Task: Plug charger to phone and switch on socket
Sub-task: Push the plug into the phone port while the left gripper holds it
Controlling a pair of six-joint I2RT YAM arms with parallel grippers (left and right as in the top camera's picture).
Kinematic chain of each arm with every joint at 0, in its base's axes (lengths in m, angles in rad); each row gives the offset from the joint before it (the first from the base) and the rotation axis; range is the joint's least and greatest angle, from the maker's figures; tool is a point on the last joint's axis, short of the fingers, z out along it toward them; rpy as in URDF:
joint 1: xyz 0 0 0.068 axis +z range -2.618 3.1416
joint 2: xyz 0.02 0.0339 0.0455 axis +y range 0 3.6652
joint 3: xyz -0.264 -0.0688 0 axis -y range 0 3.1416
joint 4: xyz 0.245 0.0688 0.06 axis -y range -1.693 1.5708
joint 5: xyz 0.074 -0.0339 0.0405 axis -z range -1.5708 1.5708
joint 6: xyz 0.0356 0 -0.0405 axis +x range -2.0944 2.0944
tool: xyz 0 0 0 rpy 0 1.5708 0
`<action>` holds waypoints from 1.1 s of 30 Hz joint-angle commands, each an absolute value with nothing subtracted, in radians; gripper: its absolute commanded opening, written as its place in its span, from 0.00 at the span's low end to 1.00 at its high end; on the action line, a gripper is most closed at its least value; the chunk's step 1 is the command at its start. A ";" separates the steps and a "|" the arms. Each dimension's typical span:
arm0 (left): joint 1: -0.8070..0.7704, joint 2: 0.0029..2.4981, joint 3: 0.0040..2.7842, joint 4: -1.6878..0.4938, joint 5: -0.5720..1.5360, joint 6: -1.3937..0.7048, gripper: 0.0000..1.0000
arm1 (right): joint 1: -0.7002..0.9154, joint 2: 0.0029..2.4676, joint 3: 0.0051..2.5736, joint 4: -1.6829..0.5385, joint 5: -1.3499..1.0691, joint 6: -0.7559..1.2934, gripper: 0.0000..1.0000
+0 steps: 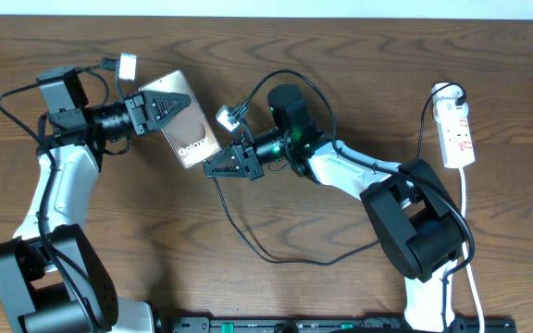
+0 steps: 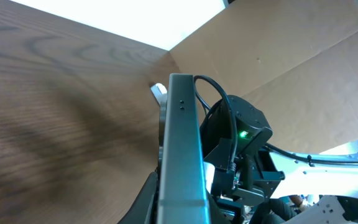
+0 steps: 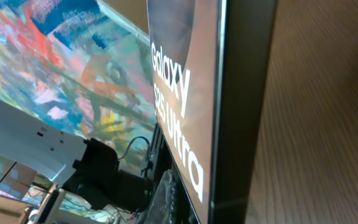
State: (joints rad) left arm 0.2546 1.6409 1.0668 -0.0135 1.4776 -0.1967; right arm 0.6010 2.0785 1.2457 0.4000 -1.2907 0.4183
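This looks like a robotics lab bench. 2 white-and-black machines, the left arm [image 1: 58, 185] and the right arm [image 1: 350, 171], stand by a black rail [image 1: 340, 324] at the edge of a wood-grain table [image 1: 248, 287]. Past the left gripper [image 1: 169, 104] stands a plain cardboard sheet [image 2: 303, 81]. Beyond the right gripper [image 1: 225, 165] is a brightly painted panel [image 3: 61, 62], with dark rig hardware [image 3: 98, 174] below it.

My left arm [image 1: 58, 185] rose from its base, elbow bent, and its gripper [image 1: 181, 100] pointed toward the middle, fingers clamped on the phone [image 1: 191, 134]. My right arm [image 1: 340, 171] stretched leftward, its gripper [image 1: 211, 169] pinched tight, tips facing my left one.
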 commanded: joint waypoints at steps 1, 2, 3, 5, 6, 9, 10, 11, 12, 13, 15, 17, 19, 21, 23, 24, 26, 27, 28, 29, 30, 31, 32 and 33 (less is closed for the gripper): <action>0.223 1.644 1.035 -0.044 1.571 -0.198 0.07 | 0.593 2.049 1.295 0.439 -1.131 0.434 0.01; 0.223 1.644 1.035 -0.044 1.571 -0.198 0.07 | 0.593 2.049 1.295 0.439 -1.130 0.434 0.01; 0.223 1.644 1.035 -0.044 1.571 -0.198 0.07 | 0.593 2.049 1.295 0.439 -1.127 0.434 0.01; 0.223 1.644 1.035 -0.044 1.571 -0.198 0.07 | 0.593 2.049 1.295 0.449 -1.127 0.441 0.01; 0.223 1.644 1.035 -0.045 1.571 -0.198 0.07 | 0.593 2.049 1.295 0.459 -1.127 0.448 0.01; 0.223 1.644 1.035 -0.045 1.571 -0.198 0.08 | 0.593 2.049 1.295 0.487 -1.127 0.460 0.01; 0.223 1.644 1.035 -0.045 1.571 -0.199 0.07 | 0.593 2.049 1.295 0.490 -1.127 0.460 0.01; 0.223 1.644 1.035 -0.045 1.571 -0.199 0.07 | 0.593 2.049 1.295 0.490 -1.127 0.460 0.01; 0.223 1.644 1.035 -0.045 1.571 -0.199 0.08 | 0.593 2.049 1.295 0.490 -1.127 0.460 0.01; 0.223 1.644 1.035 -0.045 1.571 -0.199 0.07 | 0.593 2.049 1.295 0.488 -1.127 0.460 0.01; 0.223 1.644 1.035 -0.045 1.571 -0.199 0.07 | 0.593 2.049 1.295 0.487 -1.127 0.460 0.01; 0.223 1.644 1.035 -0.045 1.571 -0.199 0.08 | 0.593 2.049 1.295 0.487 -1.127 0.460 0.01; 0.223 1.644 1.035 -0.045 1.571 -0.198 0.07 | 0.593 2.049 1.295 0.487 -1.128 0.460 0.01; 0.223 1.644 1.035 -0.045 1.571 -0.198 0.07 | 0.593 2.049 1.295 0.487 -1.128 0.460 0.01; 0.223 1.644 1.035 -0.045 1.571 -0.199 0.07 | 0.593 2.049 1.295 0.483 -1.129 0.460 0.01; 0.223 1.644 1.035 -0.044 1.571 -0.198 0.07 | 0.593 2.049 1.295 0.480 -1.132 0.460 0.01; 0.223 1.644 1.035 -0.044 1.571 -0.198 0.07 | 0.593 2.049 1.295 0.475 -1.139 0.459 0.05; 0.224 1.644 1.035 -0.044 1.571 -0.198 0.07 | 0.593 2.049 1.295 0.470 -1.140 0.459 0.15; 0.224 1.644 1.035 -0.044 1.571 -0.198 0.07 | 0.593 2.049 1.295 0.463 -1.140 0.459 0.28; 0.224 1.644 1.035 -0.044 1.571 -0.194 0.07 | 0.593 2.049 1.295 0.455 -1.140 0.459 0.46; 0.224 1.644 1.035 -0.044 1.571 -0.194 0.07 | 0.593 2.049 1.295 0.449 -1.140 0.459 0.64; 0.224 1.644 1.035 -0.044 1.571 -0.194 0.08 | 0.593 2.049 1.295 0.440 -1.143 0.454 0.75; 0.224 1.644 1.035 -0.044 1.571 -0.194 0.07 | 0.593 2.049 1.295 0.428 -1.144 0.448 0.99; 0.224 1.644 1.035 -0.044 1.571 -0.194 0.07 | 0.593 2.049 1.295 0.421 -1.150 0.442 0.99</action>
State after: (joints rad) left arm 0.2264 1.6421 1.0367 -0.0467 1.5055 -0.1864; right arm 0.5983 2.0781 1.2751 0.4328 -1.1816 0.4625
